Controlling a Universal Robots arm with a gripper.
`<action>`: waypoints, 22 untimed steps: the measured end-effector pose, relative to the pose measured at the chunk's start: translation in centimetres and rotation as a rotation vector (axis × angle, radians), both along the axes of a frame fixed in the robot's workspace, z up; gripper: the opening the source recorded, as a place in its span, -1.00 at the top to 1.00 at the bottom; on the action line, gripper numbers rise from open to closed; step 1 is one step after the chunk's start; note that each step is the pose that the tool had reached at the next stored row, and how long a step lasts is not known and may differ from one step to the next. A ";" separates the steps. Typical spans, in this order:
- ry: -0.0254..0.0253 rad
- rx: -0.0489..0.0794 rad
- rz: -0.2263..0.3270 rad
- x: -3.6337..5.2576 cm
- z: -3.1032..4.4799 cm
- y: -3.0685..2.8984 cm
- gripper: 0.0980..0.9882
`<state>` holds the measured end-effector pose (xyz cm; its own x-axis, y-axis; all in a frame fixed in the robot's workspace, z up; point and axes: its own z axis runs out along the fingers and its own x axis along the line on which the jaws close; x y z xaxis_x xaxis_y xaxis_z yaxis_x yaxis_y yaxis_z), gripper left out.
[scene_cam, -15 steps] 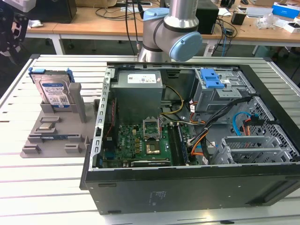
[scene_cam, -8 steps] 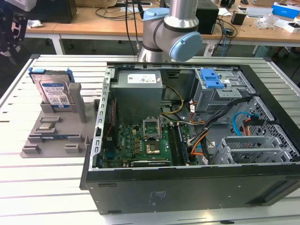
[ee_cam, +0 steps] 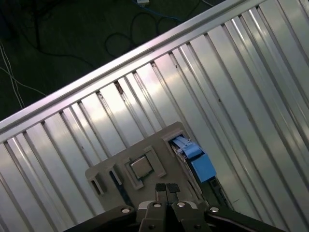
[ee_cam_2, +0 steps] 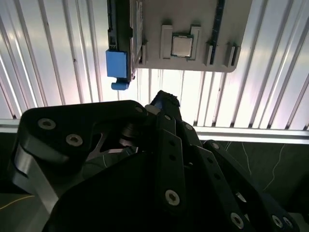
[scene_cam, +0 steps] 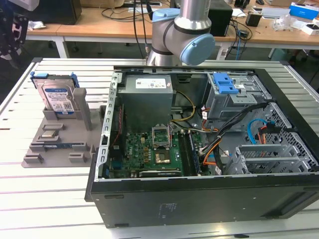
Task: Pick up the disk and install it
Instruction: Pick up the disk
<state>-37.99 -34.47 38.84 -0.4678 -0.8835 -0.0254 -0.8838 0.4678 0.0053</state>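
Exterior view first: the disk [scene_cam: 56, 97] stands on edge in the tall slot at one end of the grey fixture [scene_cam: 55, 144]. Its label faces the camera, and its blue rail frame [scene_cam: 36, 75] runs along its edges. Its upper half stands clear of the slot.

In the second wrist view I look down on the disk edge-on, with a blue tab [ee_cam_2: 117, 64] of the rail jutting past the fixture's end.

I judge the disk stiff, dense and heavy for its size. Its smooth metal faces are likely slippery, and it will not take a knock well. The plastic rails would probably flex. I would therefore pinch across the two flat faces at the middle of the exposed top edge, not on the blue parts.

In the first wrist view the gripper [ee_cam: 166, 187] hangs above the fixture, well apart from the disk. Its fingertips are pressed together with nothing between them. It sits nearer the processor chip [ee_cam: 141, 167] seated in the fixture than the disk's slot.

Beside the fixture, on the same slatted table [scene_cam: 50, 199], lies the open computer case [scene_cam: 199, 164]. It holds a grey power-supply box [scene_cam: 147, 92] on the side nearer the fixture and a bare blue bracket [scene_cam: 224, 82] farther off. The arm [scene_cam: 184, 30] rises behind the case.
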 end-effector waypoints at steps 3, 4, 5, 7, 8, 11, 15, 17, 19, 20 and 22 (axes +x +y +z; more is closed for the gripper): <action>0.0000 0.000 0.029 0.00 0.00 0.00 0.98; 0.0000 0.000 0.036 0.00 0.00 0.00 0.98; 0.0000 0.000 0.044 0.00 0.00 0.00 0.98; 0.0000 0.000 0.067 0.00 0.00 0.00 0.98; 0.0000 0.000 0.075 0.00 0.00 0.00 0.98; 0.0000 0.000 0.108 0.00 0.00 0.00 0.98; 0.0003 -0.004 0.146 0.00 0.00 0.01 0.98; 0.0003 -0.008 0.164 0.01 -0.01 0.02 0.98; 0.0010 -0.013 0.178 0.01 0.01 0.05 0.98; 0.0010 -0.014 0.182 0.02 0.00 0.07 0.98; 0.0010 -0.016 0.190 0.03 0.00 0.12 0.98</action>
<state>-37.96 -34.35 38.84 -0.2928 -0.9561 -0.0104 -0.9562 0.2928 0.0002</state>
